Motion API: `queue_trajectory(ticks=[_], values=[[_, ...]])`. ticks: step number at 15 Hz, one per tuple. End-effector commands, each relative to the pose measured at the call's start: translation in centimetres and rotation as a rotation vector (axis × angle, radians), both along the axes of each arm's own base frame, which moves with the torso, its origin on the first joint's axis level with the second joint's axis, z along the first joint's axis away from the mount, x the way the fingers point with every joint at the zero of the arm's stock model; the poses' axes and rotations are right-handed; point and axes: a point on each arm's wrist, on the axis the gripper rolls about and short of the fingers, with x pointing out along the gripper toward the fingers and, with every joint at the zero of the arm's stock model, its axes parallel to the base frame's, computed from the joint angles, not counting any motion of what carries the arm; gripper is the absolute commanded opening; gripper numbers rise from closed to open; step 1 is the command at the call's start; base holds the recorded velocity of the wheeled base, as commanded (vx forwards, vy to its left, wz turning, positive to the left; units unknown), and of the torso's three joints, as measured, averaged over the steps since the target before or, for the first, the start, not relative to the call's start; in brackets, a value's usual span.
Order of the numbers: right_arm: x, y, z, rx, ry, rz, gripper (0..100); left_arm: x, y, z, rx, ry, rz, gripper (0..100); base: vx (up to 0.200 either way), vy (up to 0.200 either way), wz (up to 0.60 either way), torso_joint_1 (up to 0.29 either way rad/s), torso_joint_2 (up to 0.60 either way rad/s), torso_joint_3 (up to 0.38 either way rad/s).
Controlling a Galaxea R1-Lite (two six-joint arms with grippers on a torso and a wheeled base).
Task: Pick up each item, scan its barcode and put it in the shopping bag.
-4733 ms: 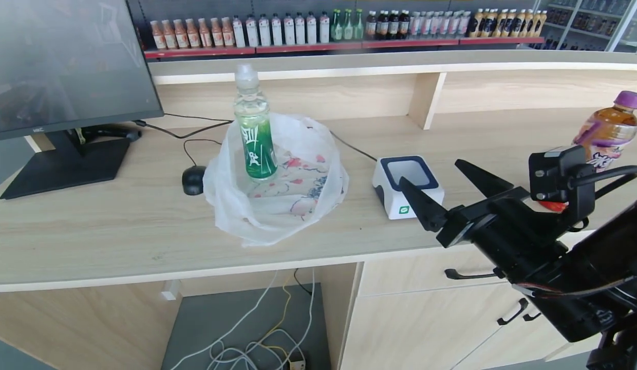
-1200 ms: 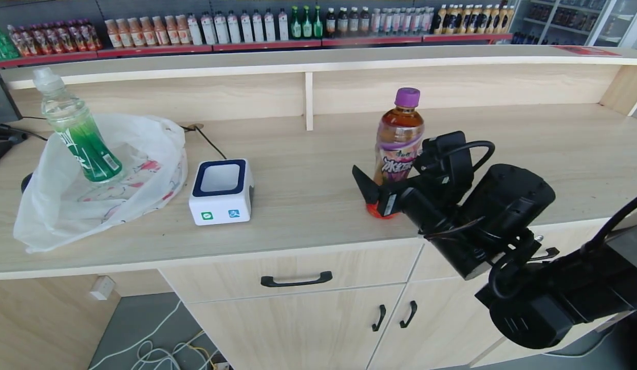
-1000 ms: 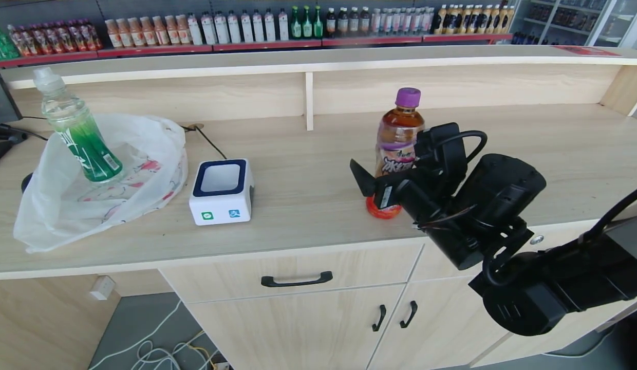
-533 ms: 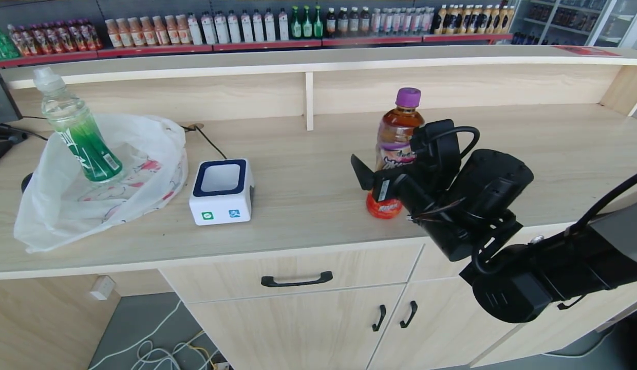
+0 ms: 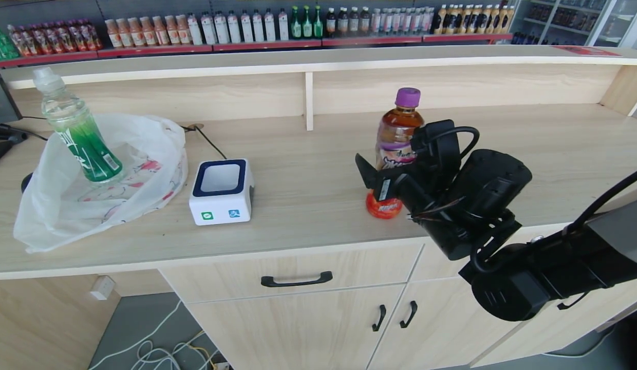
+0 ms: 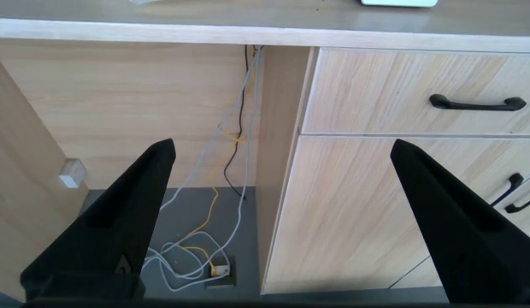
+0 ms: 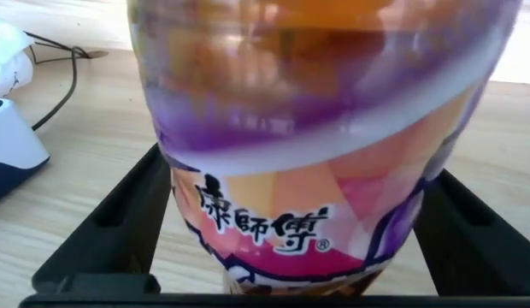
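Note:
A brown-tea bottle (image 5: 398,128) with a purple cap stands upright near the counter's front edge, right of centre. My right gripper (image 5: 388,165) is open, with one finger (image 5: 364,172) left of the bottle and the bottle between the two. In the right wrist view the bottle (image 7: 316,128) sits between both fingers (image 7: 103,235), with small gaps at its lower part. A green-label bottle (image 5: 82,139) stands in the white shopping bag (image 5: 144,149) at the left. The white barcode scanner (image 5: 222,191) sits between bag and tea bottle. My left gripper (image 6: 282,145) hangs open in front of the counter.
The counter (image 5: 308,205) has a raised back ledge with a divider (image 5: 308,100). A cable (image 5: 210,141) runs behind the scanner. Drawers and cabinet doors (image 6: 402,171) lie under the counter, with loose wires (image 6: 205,248) on the floor. Shelves of bottles stand far behind.
The head camera swung right after the earliest frame. Over the last second my right gripper barely moved around the tea bottle, and its near finger edged slightly toward it.

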Motion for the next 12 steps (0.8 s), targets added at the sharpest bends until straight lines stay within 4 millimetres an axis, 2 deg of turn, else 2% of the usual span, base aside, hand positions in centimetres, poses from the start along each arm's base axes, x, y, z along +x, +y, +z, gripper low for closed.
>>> queue_trajectory(ticks=[1, 12], values=[[0.03, 0.05, 0.21, 0.004, -0.007, 0.001, 0, 0.00, 0.00, 0.00, 0.000, 0.000, 0.002, 100, 0.000, 0.000, 0.00, 0.000, 0.00, 0.000], [0.00, 0.10, 1.14, 0.022, -0.033, 0.001, 0, 0.00, 0.00, 0.00, 0.000, 0.000, 0.002, 100, 0.000, 0.000, 0.00, 0.000, 0.00, 0.000]])
